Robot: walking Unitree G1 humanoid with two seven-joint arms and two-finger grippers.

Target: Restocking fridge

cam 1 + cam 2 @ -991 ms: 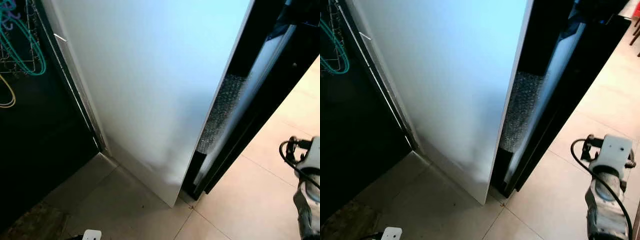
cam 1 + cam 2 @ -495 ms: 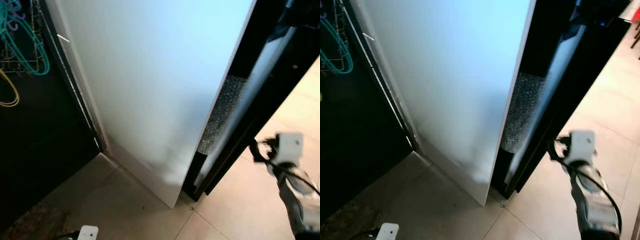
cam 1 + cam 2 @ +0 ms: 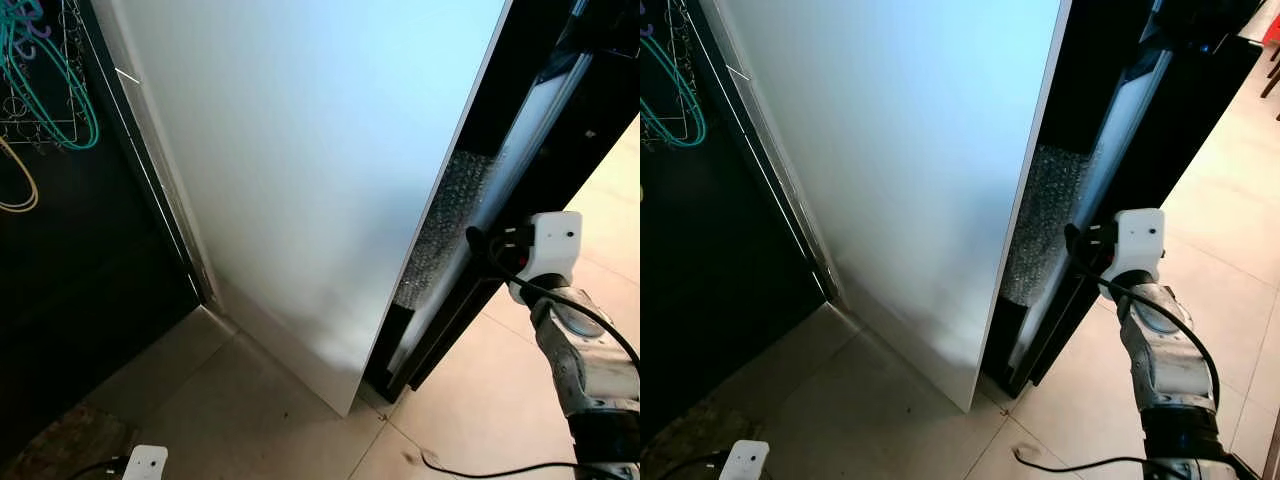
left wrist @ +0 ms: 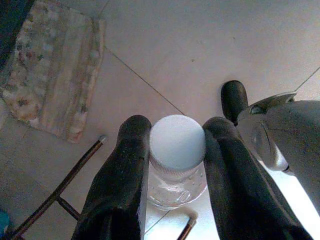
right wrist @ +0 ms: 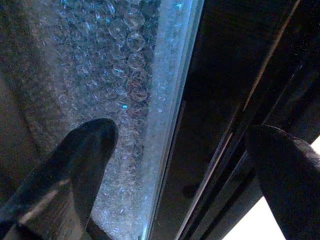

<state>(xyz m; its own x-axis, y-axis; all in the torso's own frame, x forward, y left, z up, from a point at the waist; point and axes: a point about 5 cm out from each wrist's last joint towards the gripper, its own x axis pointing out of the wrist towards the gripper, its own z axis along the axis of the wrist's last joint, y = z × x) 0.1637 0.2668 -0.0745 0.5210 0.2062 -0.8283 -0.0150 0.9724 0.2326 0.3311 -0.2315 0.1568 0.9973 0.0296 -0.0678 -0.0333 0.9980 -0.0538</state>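
The fridge's white side panel stands tall ahead. To its right the black door is slightly ajar, with bubble wrap showing in the gap. My right arm is raised at the door's edge. In the right wrist view my right gripper is open, its fingers spread either side of the door's pale edge strip. My left arm hangs low by the floor. My left gripper is shut on a clear bottle with a white cap.
A dark recess at the left holds a wire rack with teal hangers. A patterned rug lies on the beige tiled floor. A black cable trails on the tiles near my right arm.
My right arm has risen from the lower right up to the fridge door's edge. My left wrist has slid a little to the left, low in the picture.
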